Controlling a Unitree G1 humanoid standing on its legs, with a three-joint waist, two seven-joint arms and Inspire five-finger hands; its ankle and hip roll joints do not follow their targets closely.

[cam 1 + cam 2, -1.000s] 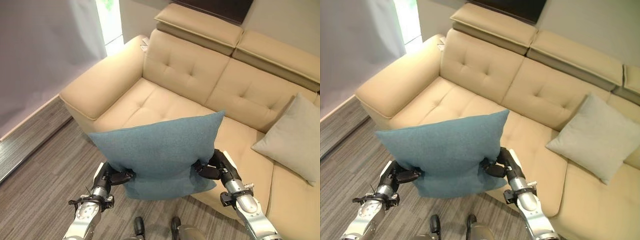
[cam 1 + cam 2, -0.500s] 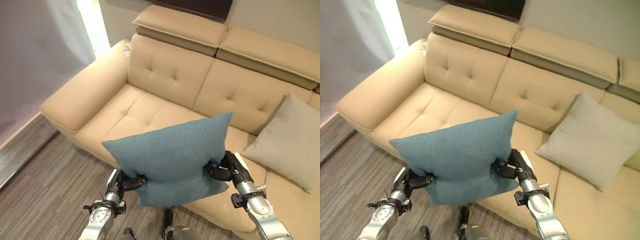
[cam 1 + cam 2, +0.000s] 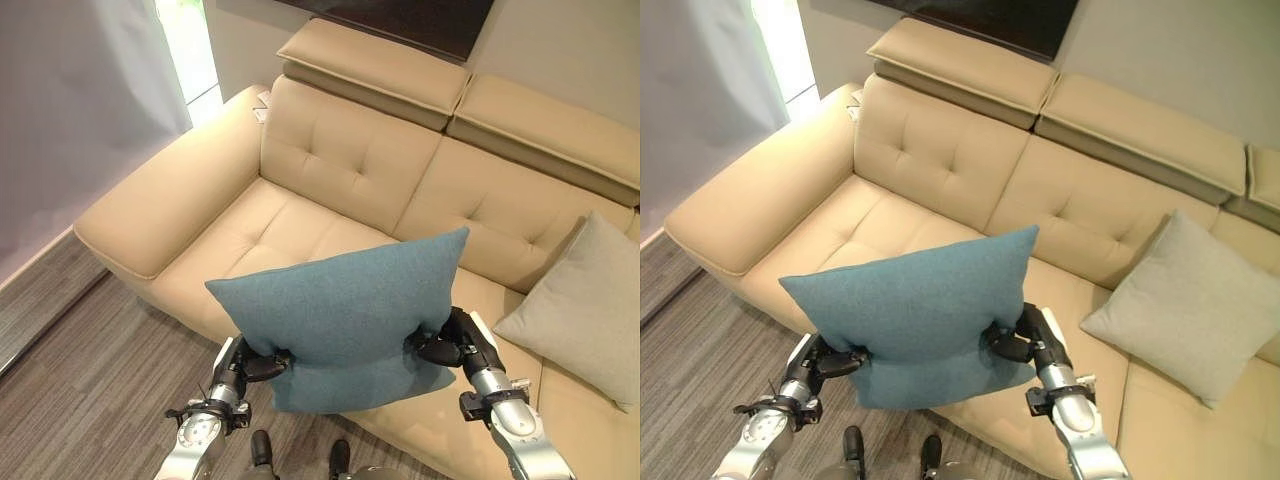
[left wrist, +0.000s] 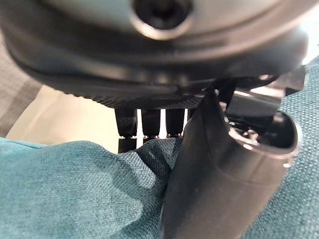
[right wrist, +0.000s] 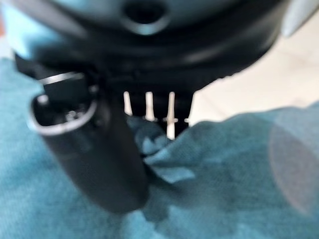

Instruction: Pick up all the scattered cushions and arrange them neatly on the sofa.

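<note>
I see the long beige tufted leather sofa [image 3: 330, 190] spanning the scene, its broad armrest on my left and padded headrests along the back. Held upright in the air before its front edge is the big square teal fabric cushion [image 3: 345, 315], above the grey wood-grain floor [image 3: 90, 370]. A pale grey square fabric cushion [image 3: 585, 310] leans against the sofa back on the right seat. My left hand [image 3: 245, 362] pinches the teal cushion's lower left edge, thumb on the near face and fingers behind. My right hand [image 3: 450, 345] clamps the lower right edge likewise.
</note>
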